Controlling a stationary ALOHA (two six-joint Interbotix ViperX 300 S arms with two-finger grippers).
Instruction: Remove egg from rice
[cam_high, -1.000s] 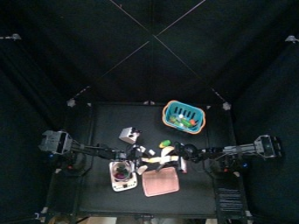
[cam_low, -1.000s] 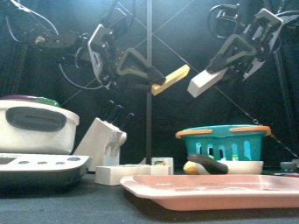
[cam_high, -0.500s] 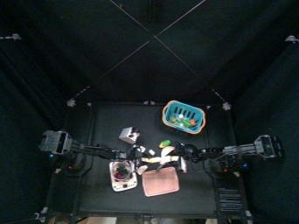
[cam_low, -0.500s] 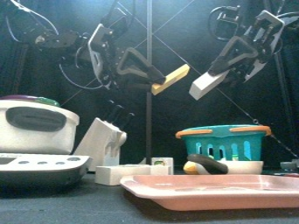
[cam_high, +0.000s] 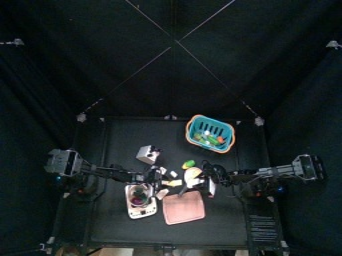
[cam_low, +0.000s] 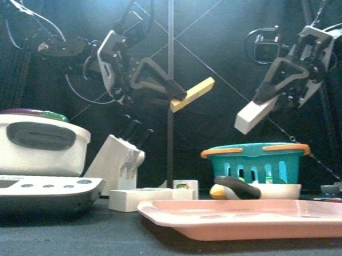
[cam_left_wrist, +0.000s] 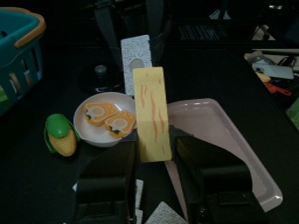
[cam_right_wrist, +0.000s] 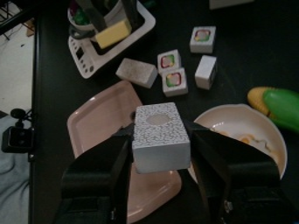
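The egg (cam_low: 193, 92), a flat yellow slab, hangs in the air over the table with my left gripper (cam_low: 171, 90) shut on its end; the left wrist view shows the egg (cam_left_wrist: 152, 114) standing up between the jaws. The rice (cam_low: 253, 116), a white speckled block, is apart from the egg, lower and to its right, with my right gripper (cam_low: 271, 98) shut on it. From the right wrist, the rice (cam_right_wrist: 160, 135) fills the gap between the jaws of my right gripper (cam_right_wrist: 162, 150), above the pink tray (cam_right_wrist: 96, 118).
A white bowl (cam_left_wrist: 82, 109) with orange pieces lies below the egg, a green-yellow piece (cam_left_wrist: 59, 133) beside it. The pink tray (cam_low: 241, 215) is at the table's front, the teal basket (cam_low: 254, 160) behind it. A white cooker (cam_low: 40, 140) stands left; sushi pieces (cam_right_wrist: 176, 70) lie loose.
My right gripper has carried the rice block down and to the right, away from the egg it was next to. The left gripper and the egg have barely moved.
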